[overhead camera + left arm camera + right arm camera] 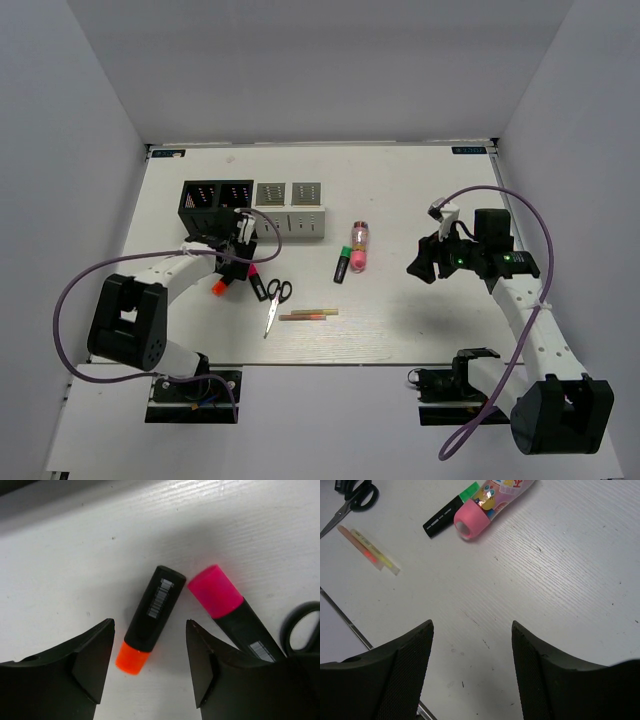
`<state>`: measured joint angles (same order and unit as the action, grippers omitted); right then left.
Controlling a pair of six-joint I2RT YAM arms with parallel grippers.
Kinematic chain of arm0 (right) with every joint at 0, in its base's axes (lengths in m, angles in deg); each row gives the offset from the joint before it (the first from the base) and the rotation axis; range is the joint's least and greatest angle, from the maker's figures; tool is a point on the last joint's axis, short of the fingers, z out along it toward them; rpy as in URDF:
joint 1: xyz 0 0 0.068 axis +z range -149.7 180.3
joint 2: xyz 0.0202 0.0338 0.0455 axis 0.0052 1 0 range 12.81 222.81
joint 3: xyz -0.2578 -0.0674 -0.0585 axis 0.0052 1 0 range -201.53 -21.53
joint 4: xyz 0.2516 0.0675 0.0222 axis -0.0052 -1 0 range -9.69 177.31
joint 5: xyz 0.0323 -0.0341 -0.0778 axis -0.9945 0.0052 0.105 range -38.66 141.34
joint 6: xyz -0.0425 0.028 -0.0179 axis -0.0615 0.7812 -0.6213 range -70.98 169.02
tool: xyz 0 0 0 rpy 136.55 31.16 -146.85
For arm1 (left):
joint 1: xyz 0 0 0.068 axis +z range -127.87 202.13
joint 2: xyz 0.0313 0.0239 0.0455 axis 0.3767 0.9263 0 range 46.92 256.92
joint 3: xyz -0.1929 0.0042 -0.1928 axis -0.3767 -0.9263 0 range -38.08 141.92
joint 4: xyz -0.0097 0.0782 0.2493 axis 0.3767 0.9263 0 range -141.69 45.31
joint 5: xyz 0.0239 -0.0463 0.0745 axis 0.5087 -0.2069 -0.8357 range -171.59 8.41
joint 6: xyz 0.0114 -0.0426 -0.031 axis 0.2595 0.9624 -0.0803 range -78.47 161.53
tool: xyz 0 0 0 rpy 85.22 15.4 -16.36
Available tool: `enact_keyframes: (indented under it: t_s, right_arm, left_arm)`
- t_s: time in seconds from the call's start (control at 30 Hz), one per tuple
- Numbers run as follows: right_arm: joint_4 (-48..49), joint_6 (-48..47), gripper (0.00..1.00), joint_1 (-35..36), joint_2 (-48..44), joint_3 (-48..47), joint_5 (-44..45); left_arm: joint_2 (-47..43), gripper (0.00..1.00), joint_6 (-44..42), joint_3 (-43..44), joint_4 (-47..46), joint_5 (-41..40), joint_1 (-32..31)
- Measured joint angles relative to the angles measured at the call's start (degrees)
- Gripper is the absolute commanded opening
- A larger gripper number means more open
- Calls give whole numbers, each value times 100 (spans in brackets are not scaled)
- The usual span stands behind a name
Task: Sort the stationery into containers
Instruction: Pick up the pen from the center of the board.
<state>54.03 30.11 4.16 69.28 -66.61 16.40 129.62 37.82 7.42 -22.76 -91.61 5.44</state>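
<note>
Left gripper (232, 275) and right gripper (472, 627) both hold their fingers apart, empty. Highlighters (150, 612), scissors (274, 300), sticks (310, 314) and pink tube (358, 245) lie mid-frame outside the containers (255, 200), so sorting seems unstarted.

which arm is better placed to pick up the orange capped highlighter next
Left. The left gripper, open, sits over the orange-capped highlighter, a finger either side. The right gripper, also open, faces bare table well off to the other side, beyond the pink tube.

orange-capped black highlighter (146, 621) with white barcode, pink-capped black highlighter (226, 609), green-capped black highlighter (447, 512), pink clear tube (490, 502) with cartoon print, black-handled silver scissors (273, 308), yellow and orange sticks (372, 555), perforated black cubes (218, 196), perforated white cubes (291, 195), white grained table (420, 190)
</note>
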Motion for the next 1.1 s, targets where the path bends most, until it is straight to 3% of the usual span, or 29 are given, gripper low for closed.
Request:
enact_keyframes:
  t_s: [0.23,0.33,0.67,0.7,0.93,1.1]
  right_arm:
    - [-2,-55,67,0,15,0,4]
    - [-2,-66,67,0,15,0,9]
    - [-2,-68,67,0,-22,0,26]
    - [-2,-68,67,0,-52,0,24]
    - [-2,-72,67,0,-216,2,-2]
    - [-4,-76,67,0,-254,20,-4]
  left_arm:
    - [157,63,-254,-339,-603,96,223]
    - [146,55,-273,-411,-841,219,291]
    - [160,8,-177,-466,-970,616,363]
    - [151,0,-140,-450,-942,643,372]
    - [-398,0,400,-413,-48,1110,422]
    - [-1099,0,876,173,417,1491,629]
